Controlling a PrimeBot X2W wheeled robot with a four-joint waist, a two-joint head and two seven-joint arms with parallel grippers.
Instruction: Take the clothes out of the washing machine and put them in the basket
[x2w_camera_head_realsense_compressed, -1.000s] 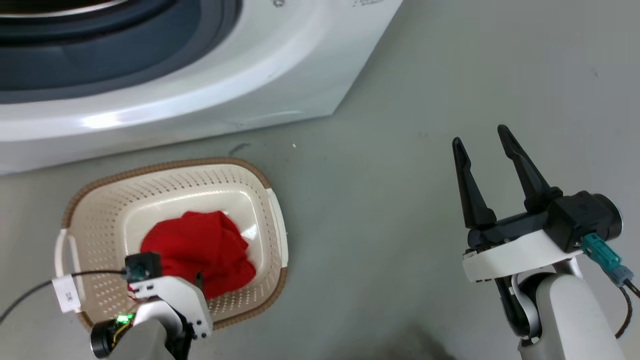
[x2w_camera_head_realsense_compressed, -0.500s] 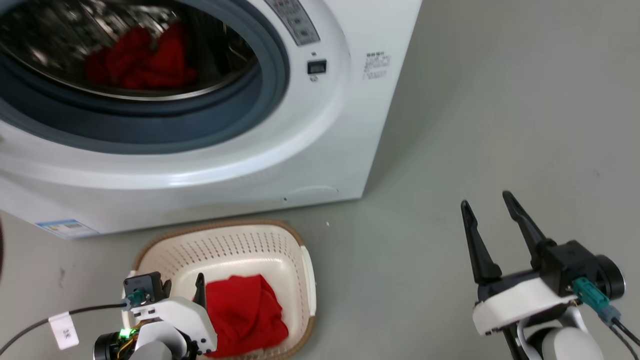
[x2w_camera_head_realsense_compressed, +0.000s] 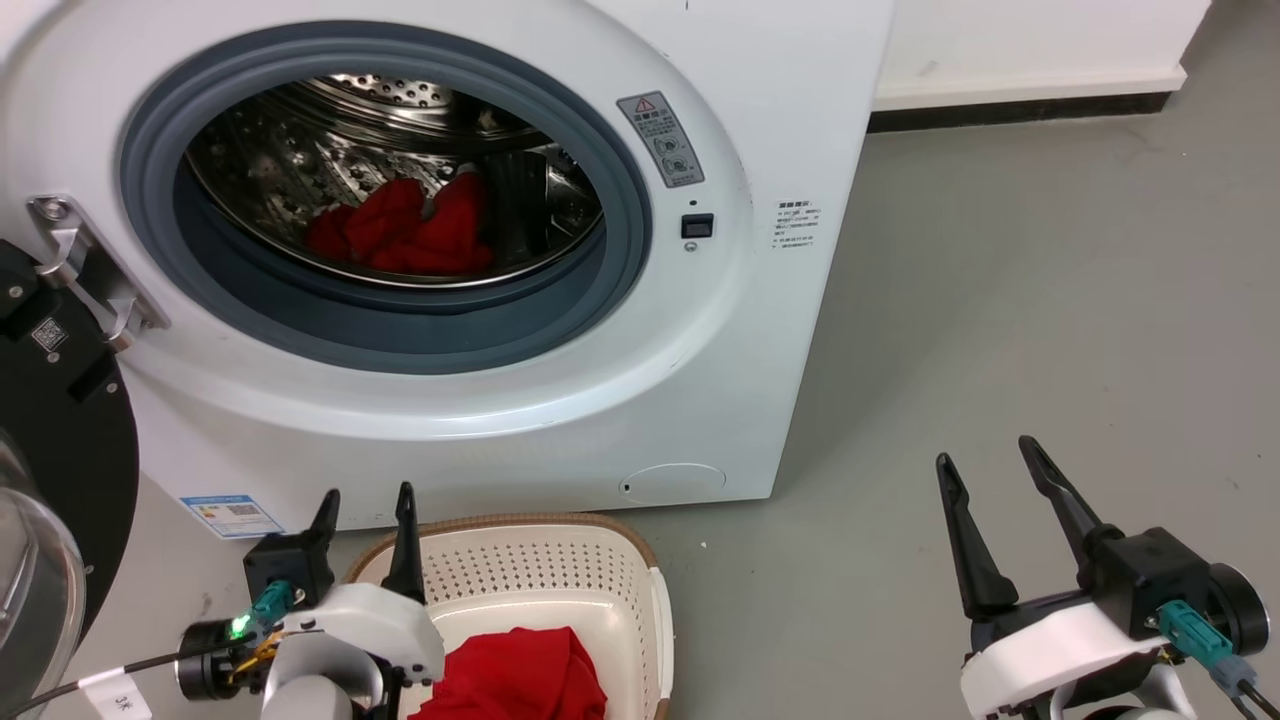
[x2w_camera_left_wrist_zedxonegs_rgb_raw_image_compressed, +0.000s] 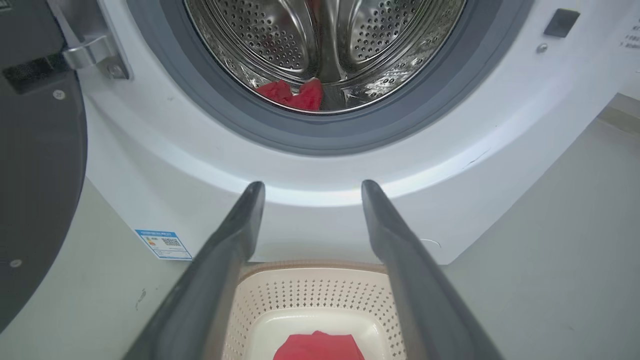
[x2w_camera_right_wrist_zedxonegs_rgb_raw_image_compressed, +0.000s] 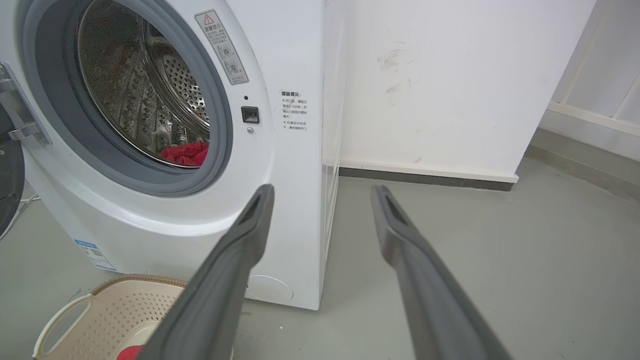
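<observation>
Since a second before, the head camera had tilted up, bringing the porthole of the washer (x2w_camera_head_realsense_compressed: 700, 350) into view. Head view: clothes (x2w_camera_head_realsense_compressed: 405, 228) lay in the drum (x2w_camera_head_realsense_compressed: 330, 160), one garment (x2w_camera_head_realsense_compressed: 520, 670) in the basket (x2w_camera_head_realsense_compressed: 540, 570) before the washer; the left gripper (x2w_camera_head_realsense_compressed: 366, 493) hung by the basket's left rim, jaws apart and empty; the right gripper (x2w_camera_head_realsense_compressed: 985, 452) hovered well right, also apart, empty. Left wrist view: spread fingers (x2w_camera_left_wrist_zedxonegs_rgb_raw_image_compressed: 227, 240) framed basket and garment. Right wrist view: the washer's right edge stood between parted fingers (x2w_camera_right_wrist_zedxonegs_rgb_raw_image_compressed: 237, 245).
</observation>
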